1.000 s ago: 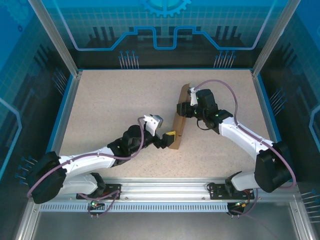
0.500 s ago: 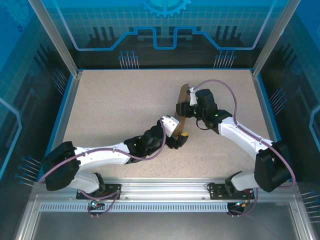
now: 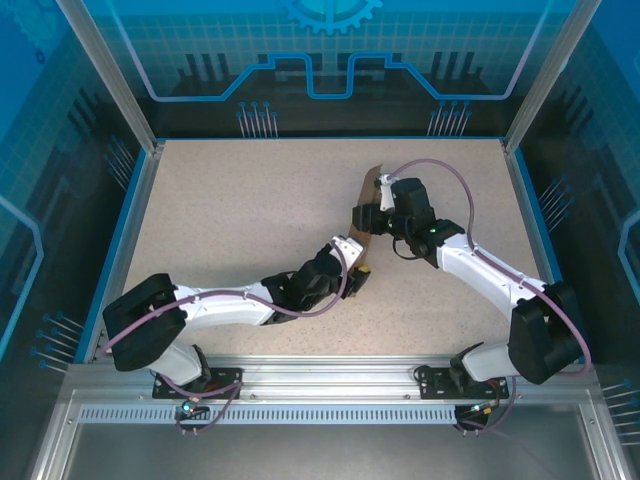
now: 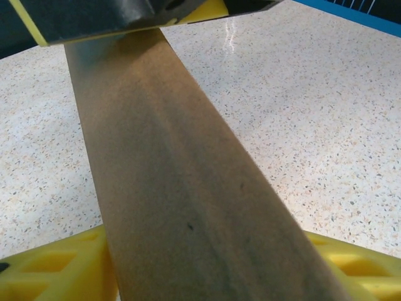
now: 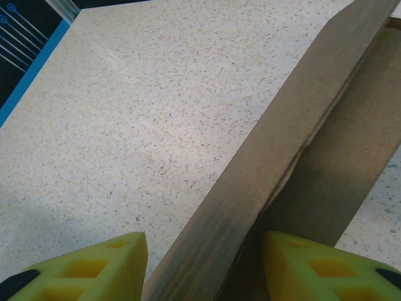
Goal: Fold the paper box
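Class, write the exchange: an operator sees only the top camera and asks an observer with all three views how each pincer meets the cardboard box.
Operator: From above, the left pincer covers the near end of the cardboard box. Is it around it?
Observer: Yes. The left wrist view shows cardboard running between its yellow fingers; I can't confirm a firm pinch.
Operator: And the right pincer?
Observer: In its wrist view a folded panel fills the gap between its yellow fingers, the layers gaping slightly.
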You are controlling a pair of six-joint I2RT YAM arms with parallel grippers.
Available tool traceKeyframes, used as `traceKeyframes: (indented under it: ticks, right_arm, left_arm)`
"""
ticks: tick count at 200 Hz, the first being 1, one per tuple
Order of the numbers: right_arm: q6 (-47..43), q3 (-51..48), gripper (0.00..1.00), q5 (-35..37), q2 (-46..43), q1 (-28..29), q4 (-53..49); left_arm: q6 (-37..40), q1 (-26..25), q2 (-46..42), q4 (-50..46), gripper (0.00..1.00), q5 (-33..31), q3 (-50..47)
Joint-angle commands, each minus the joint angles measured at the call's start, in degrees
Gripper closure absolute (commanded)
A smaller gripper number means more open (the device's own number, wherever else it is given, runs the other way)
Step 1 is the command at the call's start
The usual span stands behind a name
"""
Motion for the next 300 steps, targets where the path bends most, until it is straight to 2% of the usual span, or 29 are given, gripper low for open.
traceKeyframes:
  ticks: [1,39,59,96,130,171,189,212,239,264,300]
  right_arm:
    - [0.08,-2.25,0.47,0.02,2.09,0.11,-8.65]
    - [-0.93,-0.49,0.38,-0.44,-0.15,-0.48,-10.08]
    - [-4.03,2.17,0.31,-0.77,-3.07,-0.95,-11.55]
    - [-15.85,8.79,0.22,0.93,-7.35,-3.05,-16.38]
    - [-23.50,12.51,0.21,-4.65,-7.43,-10.13,-16.36]
    - [-31.64,14.29,0.24,-16.35,-3.64,-18.80,-11.56]
    - [-37.72,15.77,0.25,-18.64,-0.67,-20.03,-12.91]
    - [-46.79,18.46,0.28,-20.68,3.39,-20.51,-16.56]
    - [-53.24,22.53,0.33,-19.84,7.58,-20.33,-21.01]
    - [-56.66,25.34,0.43,-15.18,10.52,-19.72,-23.84]
    - [-60.21,28.42,0.50,-9.57,14.83,-18.68,-28.49]
  left_arm:
    - [0.08,1.90,-0.69,2.21,0.41,3.07,-0.27]
    - [2.58,5.37,-2.86,2.52,0.53,7.30,-2.63]
    - [4.42,8.32,-4.71,2.16,0.56,12.33,-3.75]
    - [9.30,16.18,-8.83,-1.88,0.57,26.60,-4.42]
    - [14.50,23.97,-10.17,-7.75,0.57,38.06,-2.33]
    - [20.88,30.98,-9.66,-13.28,0.59,50.45,0.67]
    - [23.09,33.48,-8.32,-16.50,0.59,55.61,2.56]
    - [26.20,35.07,-6.28,-21.15,0.59,58.81,5.04]
    - [29.34,35.36,-4.64,-23.59,0.59,60.18,6.16]
    - [30.42,35.43,-3.98,-24.25,0.59,60.57,6.53]
    - [30.53,35.53,-4.14,-24.11,0.59,60.74,6.51]
